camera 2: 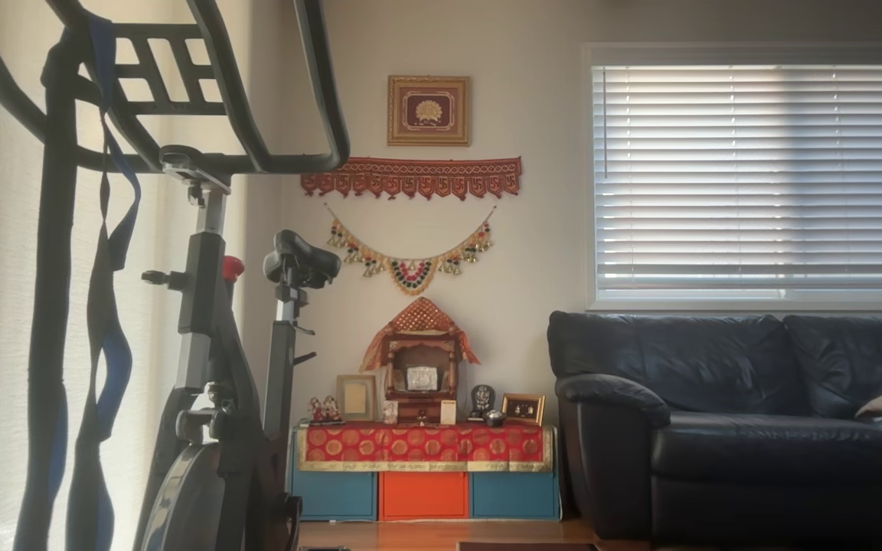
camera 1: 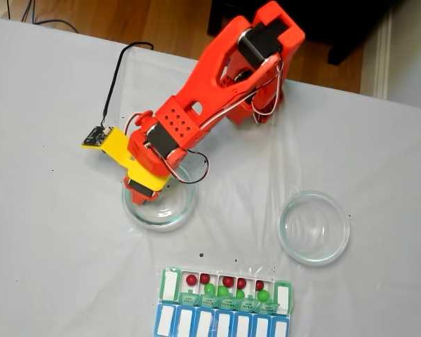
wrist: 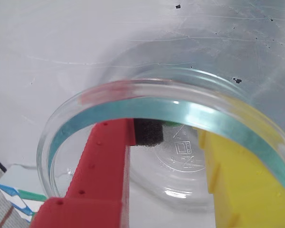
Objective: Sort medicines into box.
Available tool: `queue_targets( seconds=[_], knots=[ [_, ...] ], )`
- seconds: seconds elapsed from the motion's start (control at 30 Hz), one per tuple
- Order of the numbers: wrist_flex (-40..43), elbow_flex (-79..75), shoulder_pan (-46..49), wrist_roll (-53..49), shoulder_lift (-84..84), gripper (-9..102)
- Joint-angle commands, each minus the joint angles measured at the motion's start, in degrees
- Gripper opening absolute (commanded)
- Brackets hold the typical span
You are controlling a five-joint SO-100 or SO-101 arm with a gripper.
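gripper (wrist: pixel 175 142) over glass dish (camera 1: pixel 159 203), white tablecloth (camera 1: pixel 49 210).

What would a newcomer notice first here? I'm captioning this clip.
The bright orange-red robot arm reaching down from the top of the fixed view, its end effector inside the left round clear glass dish. Below, the green-lidded rectangular pill organizer holds glossy red and green pills.
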Motion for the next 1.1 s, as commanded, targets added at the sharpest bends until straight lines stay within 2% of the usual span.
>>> queue_targets(
  seconds=[0.0,0.23,0.67,1.07],
  knots=[
    [0.79,-1.05,0.62,0.18,2.81,6],
    [0.97,-0.79,0.62,0.26,3.52,1],
    [2.46,-0.09,-3.96,-2.37,8.17,1],
    [16.79,-13.36,-17.23,-4.48,8.44,1]
  ],
)
